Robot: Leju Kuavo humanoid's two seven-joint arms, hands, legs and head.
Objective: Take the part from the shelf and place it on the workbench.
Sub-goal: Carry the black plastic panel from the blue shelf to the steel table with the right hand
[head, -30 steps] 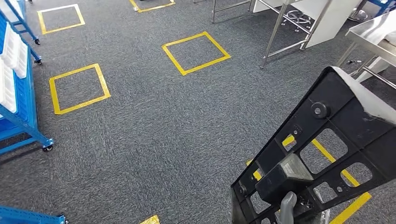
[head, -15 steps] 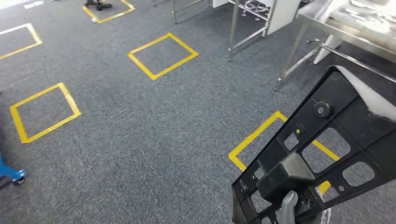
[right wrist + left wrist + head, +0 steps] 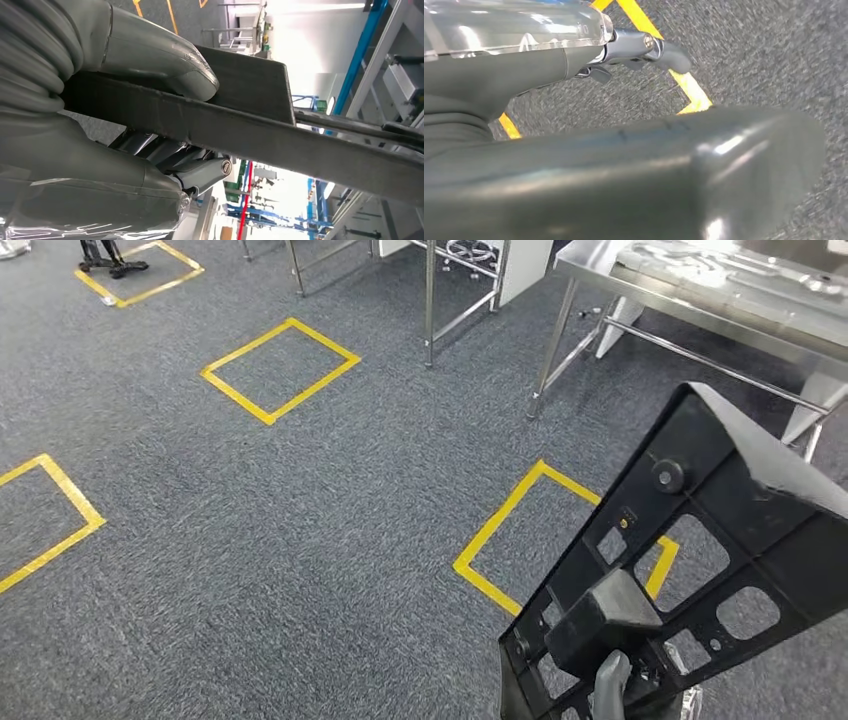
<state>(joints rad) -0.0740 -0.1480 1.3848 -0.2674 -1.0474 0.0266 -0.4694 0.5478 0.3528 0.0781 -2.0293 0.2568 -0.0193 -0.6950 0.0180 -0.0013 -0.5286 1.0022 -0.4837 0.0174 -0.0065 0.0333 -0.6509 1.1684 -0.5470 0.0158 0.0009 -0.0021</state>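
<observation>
Clamped along the lower edge of the black part [image 3: 700,560], the right hand [image 3: 612,692] keeps it tilted and raised above the carpet for carrying. Left hand [image 3: 644,47] fingers are seen curled, nothing held. Beyond, the steel workbench [image 3: 700,300] awaits placement.

The part [image 3: 740,540] is looking like matt black moulded plastic, smooth and dull, with a grey block on its face. The right hand [image 3: 100,125] is showing smooth grey plastic with a soft sheen and a glossy clear cover. The counter [image 3: 700,300] is gleaming as brushed steel. The floor [image 3: 300,520] is lying as rough grey carpet under glossy yellow tape.
</observation>
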